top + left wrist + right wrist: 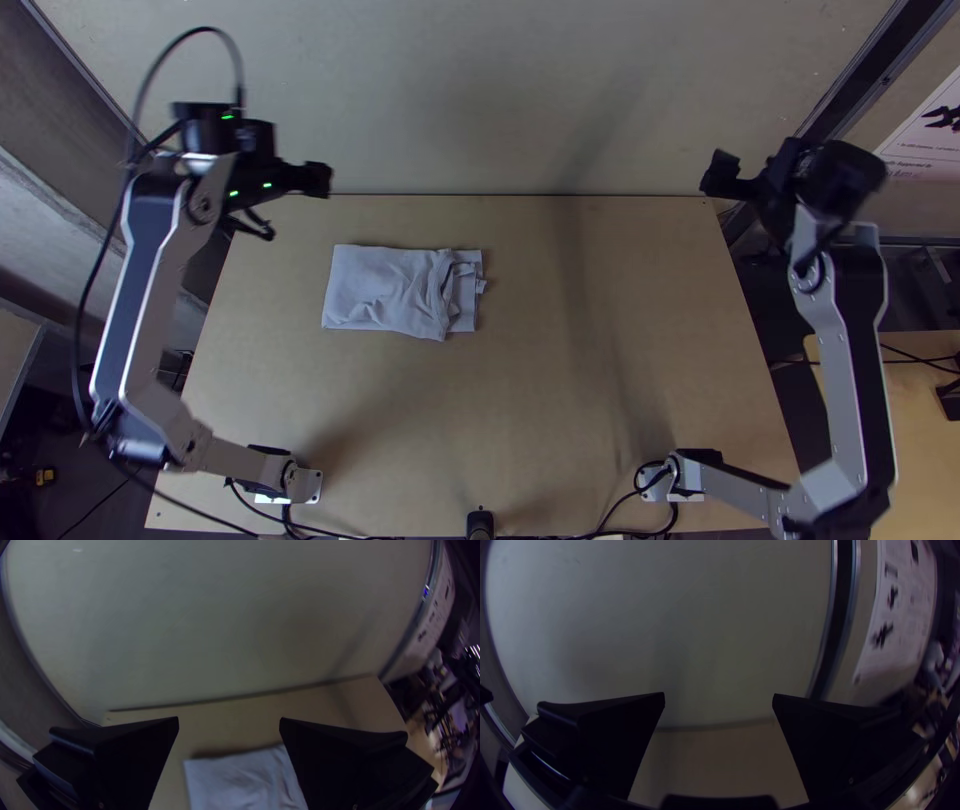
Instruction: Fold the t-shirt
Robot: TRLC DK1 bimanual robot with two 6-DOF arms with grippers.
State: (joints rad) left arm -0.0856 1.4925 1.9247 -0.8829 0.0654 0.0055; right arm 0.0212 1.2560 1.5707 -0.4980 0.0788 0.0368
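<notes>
The t-shirt, pale grey-blue, lies as a folded, wrinkled rectangle left of the table's middle, with uneven layers along its right side. Up and left of it in the top view is my left gripper, open and apart from the cloth. My right gripper is over the table's far right corner, well away from the shirt. In the left wrist view, part of the t-shirt shows between the spread fingers of the left gripper. The right wrist view has the right gripper open with nothing between its fingers.
The wooden table has bare surface to the right of the shirt and in front of it. A pale wall panel stands along the far edge. Black cables run along the near edge, beside a small dark post.
</notes>
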